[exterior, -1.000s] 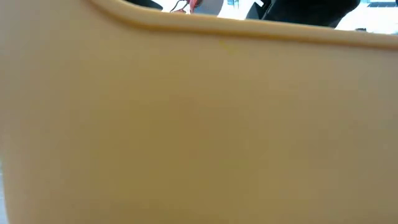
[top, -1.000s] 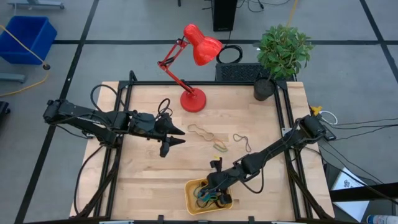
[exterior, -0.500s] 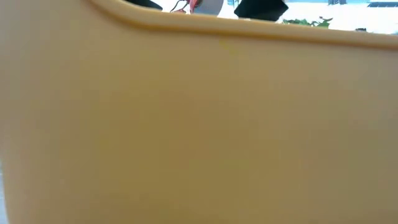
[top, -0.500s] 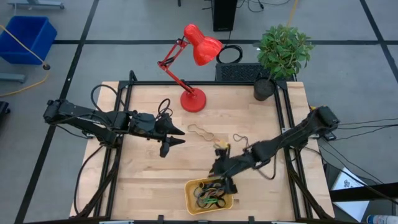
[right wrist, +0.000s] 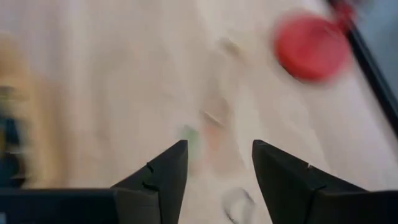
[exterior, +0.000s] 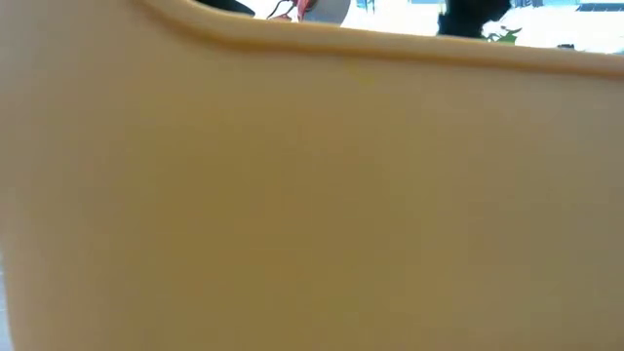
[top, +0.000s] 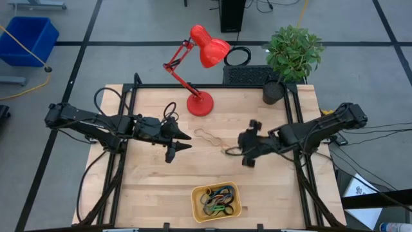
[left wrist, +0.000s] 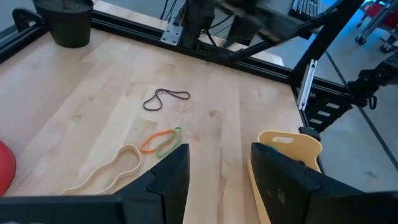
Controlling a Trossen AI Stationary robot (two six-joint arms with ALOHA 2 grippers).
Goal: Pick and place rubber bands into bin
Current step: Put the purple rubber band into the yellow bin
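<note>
The bin (top: 216,201) is a shallow yellow tray near the table's near edge, with several rubber bands lying in it. Loose bands rest flat on the wood at mid-table: a long tan one (top: 207,136), an orange and green pair (left wrist: 160,142), and a dark one (left wrist: 165,98). My right gripper (top: 243,147) hovers open above the table just right of the loose bands, holding nothing. My left gripper (top: 180,142) hangs open left of the tan band, also with nothing between its fingers.
A red desk lamp (top: 201,103) stands on the far side of the table and a potted plant (top: 273,92) in the far right corner. The bin's wall (exterior: 292,195) fills the low view. Bare wood lies between the bin and the loose bands.
My right gripper has risen out of the bin and swung toward the table's far edge and to the right, ending over the loose bands at mid-table. The bands in the bin stay where they lie.
</note>
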